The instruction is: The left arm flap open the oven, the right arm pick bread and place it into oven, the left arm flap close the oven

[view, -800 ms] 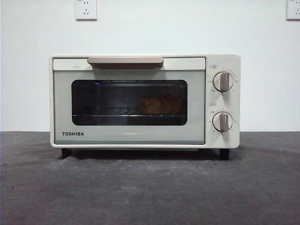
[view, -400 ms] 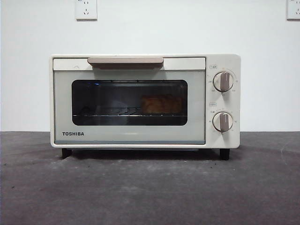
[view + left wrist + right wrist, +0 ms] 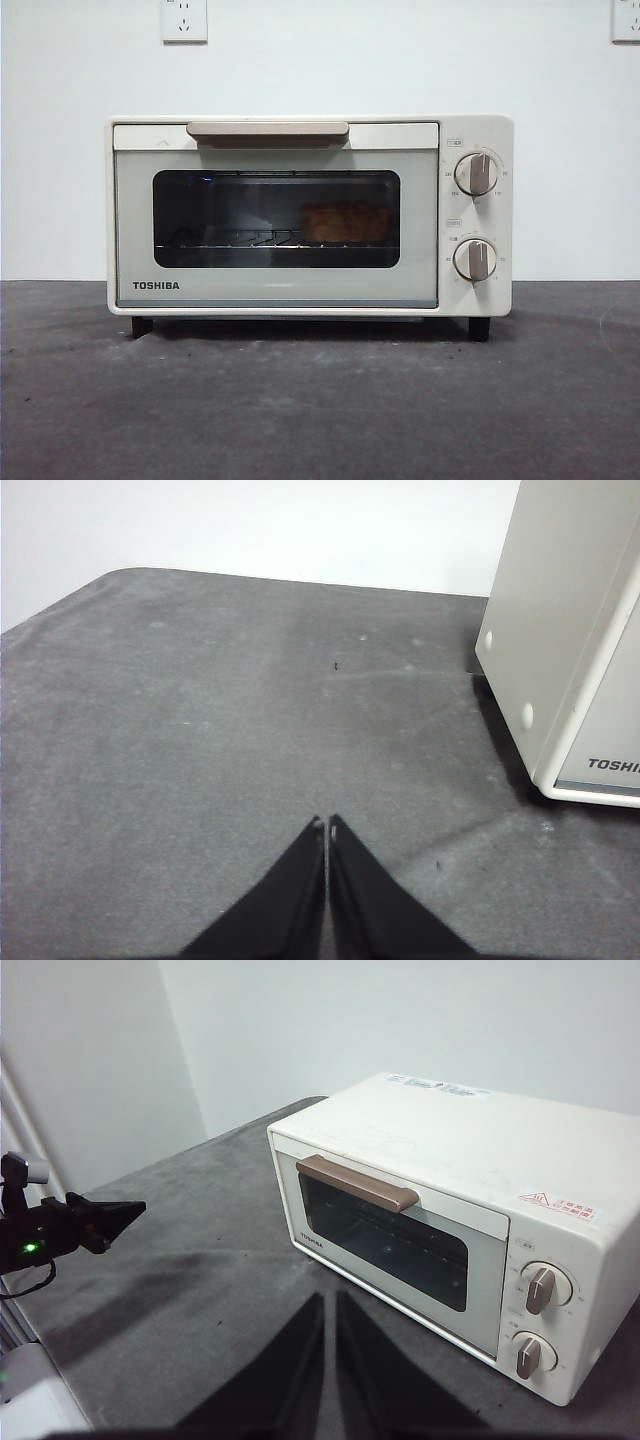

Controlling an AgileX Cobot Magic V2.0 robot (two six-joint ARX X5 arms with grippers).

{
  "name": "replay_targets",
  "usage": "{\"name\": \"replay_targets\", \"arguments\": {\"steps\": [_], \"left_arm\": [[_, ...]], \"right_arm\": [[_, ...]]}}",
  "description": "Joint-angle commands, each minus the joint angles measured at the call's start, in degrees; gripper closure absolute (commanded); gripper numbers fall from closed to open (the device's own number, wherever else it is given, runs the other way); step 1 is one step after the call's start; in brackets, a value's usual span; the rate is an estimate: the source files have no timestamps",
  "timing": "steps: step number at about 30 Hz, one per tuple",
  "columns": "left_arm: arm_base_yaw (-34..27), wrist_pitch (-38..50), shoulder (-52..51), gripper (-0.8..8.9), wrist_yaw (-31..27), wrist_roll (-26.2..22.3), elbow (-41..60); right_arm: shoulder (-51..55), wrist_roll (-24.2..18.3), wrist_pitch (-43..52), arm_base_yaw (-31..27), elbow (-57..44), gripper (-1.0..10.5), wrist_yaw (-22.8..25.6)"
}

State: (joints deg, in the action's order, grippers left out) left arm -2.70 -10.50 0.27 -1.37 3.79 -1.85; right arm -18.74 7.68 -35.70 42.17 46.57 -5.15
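The cream-white TOSHIBA oven stands on the dark table with its door shut and its beige bar handle at the top. The golden-brown bread lies on the wire rack inside, behind the right half of the dark window. My left gripper is shut and empty, low over the table beside the oven's side wall. My right gripper is shut and empty, held high and back from the oven. Neither arm shows in the front view.
The left arm's black tip shows in the right wrist view, away from the oven's handle side. Two beige knobs sit on the oven's right panel. Dark grey mat lies in front of the oven. White wall with sockets behind.
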Motion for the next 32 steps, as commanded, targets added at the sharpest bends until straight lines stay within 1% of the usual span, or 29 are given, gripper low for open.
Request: {"name": "replay_targets", "arguments": {"steps": [1,4,5,6,8,10,12,14,15,19,22,26,32], "left_arm": [[0.09,-0.24,-0.09,8.03,-0.31,-0.31,1.16],[0.09,-0.24,-0.09,8.02,-0.31,-0.31,1.16],[0.09,-0.24,-0.09,8.03,-0.31,-0.31,1.16],[0.09,-0.24,-0.09,8.02,-0.33,-0.31,1.16],[0.09,-0.24,-0.09,8.02,-0.31,-0.31,1.16],[0.09,-0.24,-0.09,8.02,-0.33,-0.31,1.16],[0.09,-0.24,-0.09,8.02,-0.33,-0.31,1.16],[0.09,-0.24,-0.09,8.02,-0.33,-0.31,1.16],[0.09,-0.24,-0.09,8.03,-0.33,-0.31,1.16],[0.09,-0.24,-0.09,8.02,-0.33,-0.31,1.16],[0.09,-0.24,-0.09,8.02,-0.31,-0.31,1.16],[0.09,-0.24,-0.09,8.02,-0.33,-0.31,1.16],[0.09,-0.24,-0.09,8.02,-0.33,-0.31,1.16]], "right_arm": [[-0.2,-0.55,0.59,0.44,0.81,9.3,0.07],[-0.17,-1.01,0.83,0.44,0.72,9.3,0.48],[-0.02,-1.86,0.96,0.04,0.7,9.3,2.36],[0.26,-1.99,1.03,-0.79,0.63,9.3,3.65],[0.31,-2.4,2.99,-3.72,-0.13,9.3,4.09],[0.72,-2.58,7.32,-8.22,-2.21,9.3,3.34],[1.99,-2.62,12.79,-14.56,-6.1,9.3,1.27],[3.67,-2.84,15.78,-20.11,-10.19,9.3,-0.04],[5.11,-3.19,16.74,-23.87,-13.18,9.3,0.02],[10.43,-4.17,16.87,-34.23,-23.26,9.3,0.22],[14.14,-4.87,17.81,-39.45,-30.29,9.3,0.9],[17.18,-5.16,22.16,-42.88,-38.03,9.3,0.79],[18.53,-5.16,28.96,-43.45,-45.64,9.3,0.83]]}}
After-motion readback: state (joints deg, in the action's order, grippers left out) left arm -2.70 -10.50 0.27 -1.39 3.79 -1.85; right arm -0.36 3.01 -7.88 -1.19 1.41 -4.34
